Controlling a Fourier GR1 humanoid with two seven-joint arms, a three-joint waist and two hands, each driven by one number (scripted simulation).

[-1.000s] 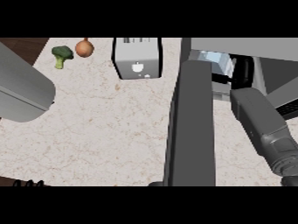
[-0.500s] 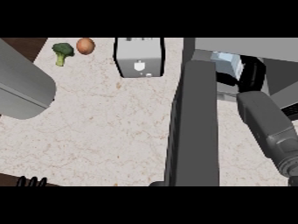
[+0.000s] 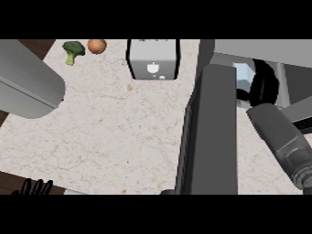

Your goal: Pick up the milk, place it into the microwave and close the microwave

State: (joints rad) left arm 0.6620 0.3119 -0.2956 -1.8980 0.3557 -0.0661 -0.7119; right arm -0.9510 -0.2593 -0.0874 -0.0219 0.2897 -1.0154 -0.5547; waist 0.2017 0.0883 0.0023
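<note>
1. The milk (image 3: 242, 73) shows as a pale blue-white sliver just right of the open microwave door (image 3: 209, 132), near the door's far end and inside the mouth of the microwave (image 3: 287, 55).
2. Only that sliver is visible, so which way the carton points, and whether its long axis stands up or lies over, I can't call.
3. The right robot hand (image 3: 263, 86) is a dark shape immediately right of the milk, touching it or nearly so. Whether it's clasped round the carton or spread, I cannot tell.
4. The right forearm runs in from the lower right, alongside the door and on its right. This is clearly the nearer arm.
5. Judging from this, the milk looks about placed. The next move turns on getting that robot hand out to the door's right, then swinging the door across.
6. The left robot hand (image 3: 33, 187) rests far left of the door at the tabletop's (image 3: 118, 128) near edge, fingers spread upward.
</note>
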